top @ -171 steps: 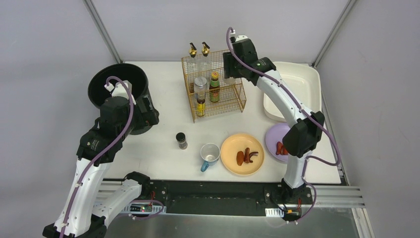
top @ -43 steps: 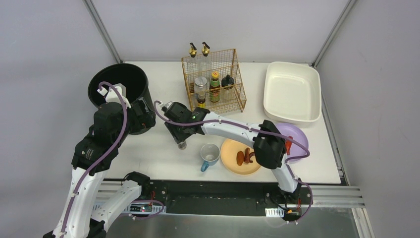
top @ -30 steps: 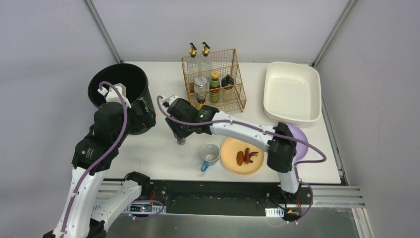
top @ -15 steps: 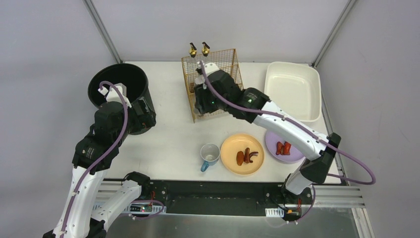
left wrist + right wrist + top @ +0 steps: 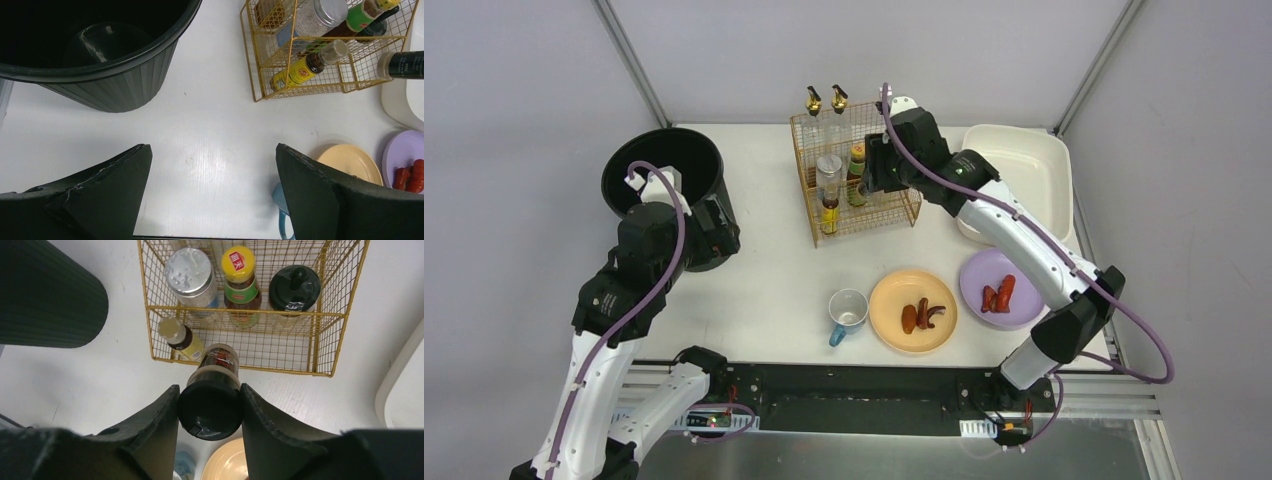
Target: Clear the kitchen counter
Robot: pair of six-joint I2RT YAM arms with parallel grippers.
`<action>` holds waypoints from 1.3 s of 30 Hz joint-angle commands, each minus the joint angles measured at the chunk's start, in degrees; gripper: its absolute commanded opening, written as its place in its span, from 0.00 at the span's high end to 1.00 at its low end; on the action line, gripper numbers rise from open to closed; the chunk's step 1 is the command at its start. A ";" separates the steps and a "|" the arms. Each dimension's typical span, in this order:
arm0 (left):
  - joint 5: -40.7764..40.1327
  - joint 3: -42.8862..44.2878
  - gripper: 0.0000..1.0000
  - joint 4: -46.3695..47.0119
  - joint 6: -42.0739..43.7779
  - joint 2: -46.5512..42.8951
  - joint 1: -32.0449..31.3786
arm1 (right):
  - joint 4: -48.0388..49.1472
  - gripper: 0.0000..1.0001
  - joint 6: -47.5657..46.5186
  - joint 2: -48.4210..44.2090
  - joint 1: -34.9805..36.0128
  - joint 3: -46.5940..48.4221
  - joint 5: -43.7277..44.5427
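The white kitchen counter (image 5: 764,270) carries a blue mug (image 5: 848,312), a yellow plate (image 5: 913,310) with brown food, and a purple plate (image 5: 999,290) with red sausages. My right gripper (image 5: 876,172) is shut on a black-capped spice jar (image 5: 210,412) and holds it in the air just in front of the gold wire rack (image 5: 854,175). In the left wrist view the jar (image 5: 405,65) shows at the rack's right end. My left gripper (image 5: 212,150) is open and empty, above bare counter beside the black bin (image 5: 664,185).
The rack (image 5: 280,313) holds several bottles and a shaker. A cream tub (image 5: 1024,180) stands at the back right. The counter's front edge has a black rail (image 5: 844,385). The mug (image 5: 280,200) and yellow plate (image 5: 350,160) lie right of my left gripper.
My right gripper closed on the spice jar left of the mug, lifted it and carried it back and right to the rack's front. The left arm has stayed still.
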 commanded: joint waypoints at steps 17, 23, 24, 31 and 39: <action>-1.07 1.28 0.00 0.09 0.72 1.20 0.44 | 5.62 0.85 -0.35 14.20 -3.00 3.05 -1.01; -1.40 1.10 0.00 0.06 0.98 1.07 0.37 | 7.09 0.85 1.00 16.81 -3.00 2.01 -2.38; -1.48 1.04 0.00 0.12 0.98 1.14 0.37 | 7.33 0.85 1.26 17.22 -2.88 1.93 -2.56; -1.68 0.84 0.00 0.11 1.07 1.12 0.38 | 7.56 0.82 1.79 19.56 -2.56 1.82 -2.67; -1.69 0.58 0.00 0.05 1.25 1.18 0.42 | 7.30 0.69 1.87 21.66 -2.07 1.96 -2.52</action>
